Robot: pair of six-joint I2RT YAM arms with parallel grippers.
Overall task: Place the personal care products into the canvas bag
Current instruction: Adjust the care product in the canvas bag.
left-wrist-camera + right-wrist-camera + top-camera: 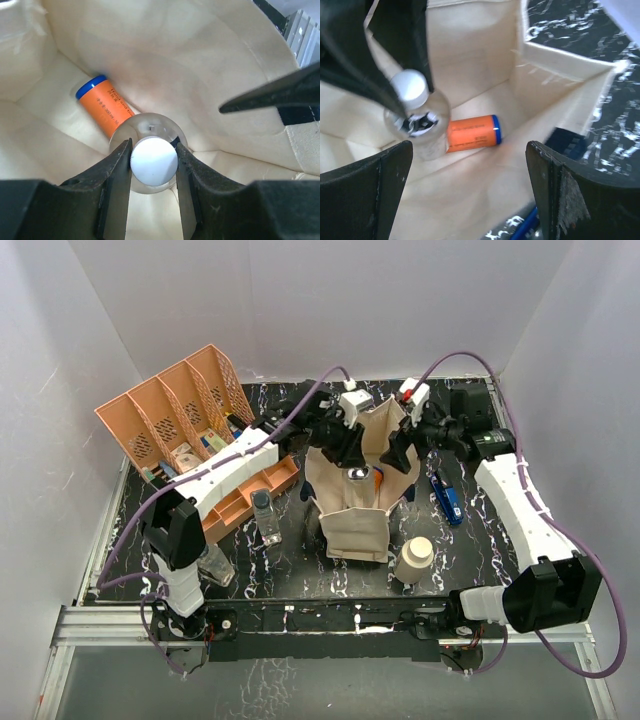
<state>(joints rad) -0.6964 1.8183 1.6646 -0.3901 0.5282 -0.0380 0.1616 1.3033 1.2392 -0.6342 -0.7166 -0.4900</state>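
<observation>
Left gripper (152, 152) clenches white-capped bottle (154, 162) inside canvas bag (150, 55); right gripper (469, 150) apparently spread wide at rim.

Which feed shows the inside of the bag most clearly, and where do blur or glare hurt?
Left wrist: sharpest, print on the orange bottle shows, but the white cap is washed out, fingers dark and soft. Right wrist: soft overall, the orange bottle's label smeared, near fingers blurred. Top external: arms cover part of the mouth of the canvas bag; a glint off the clear bottle.
</observation>
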